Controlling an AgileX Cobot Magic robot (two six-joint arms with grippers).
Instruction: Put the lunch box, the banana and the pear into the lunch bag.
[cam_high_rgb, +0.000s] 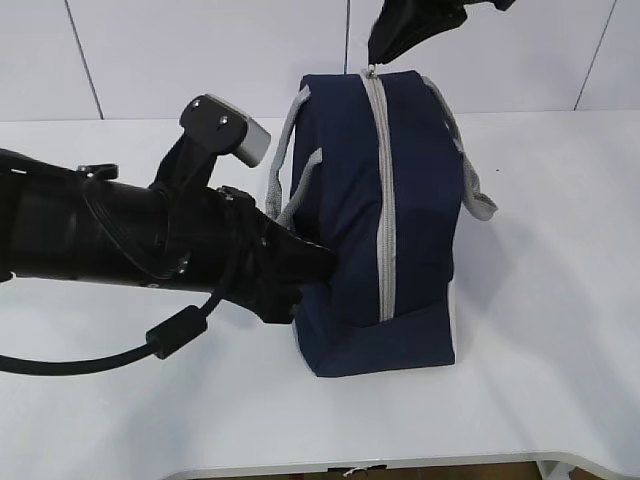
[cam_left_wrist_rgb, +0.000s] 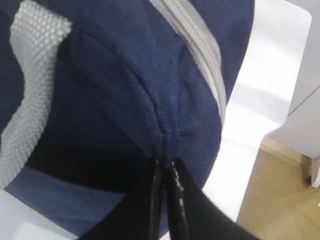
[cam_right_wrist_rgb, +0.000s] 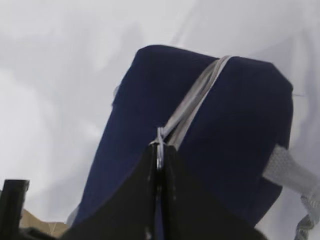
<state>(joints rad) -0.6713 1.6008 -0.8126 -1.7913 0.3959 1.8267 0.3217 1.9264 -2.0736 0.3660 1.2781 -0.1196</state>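
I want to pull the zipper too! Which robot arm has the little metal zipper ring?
The right gripper, at the far end of the lunch bag, pinches the metal ring pull. The left gripper only pinches blue fabric about halfway up the bag.

Left gripper (cam_left_wrist_rgb: 165, 167) pinched closed on a fold of the lunch bag (cam_left_wrist_rgb: 125, 85), navy fabric puckering at the tips. Grey zipper (cam_left_wrist_rgb: 200, 45) runs upper right; grey webbing handle (cam_left_wrist_rgb: 30, 75) left. White table (cam_left_wrist_rgb: 255, 110) right.

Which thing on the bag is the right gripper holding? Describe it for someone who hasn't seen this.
Find the navy lunch bag on the white table. Its grey zipper runs across the top. At the far end, the right gripper pinches the small metal zipper pull, the only shiny piece.
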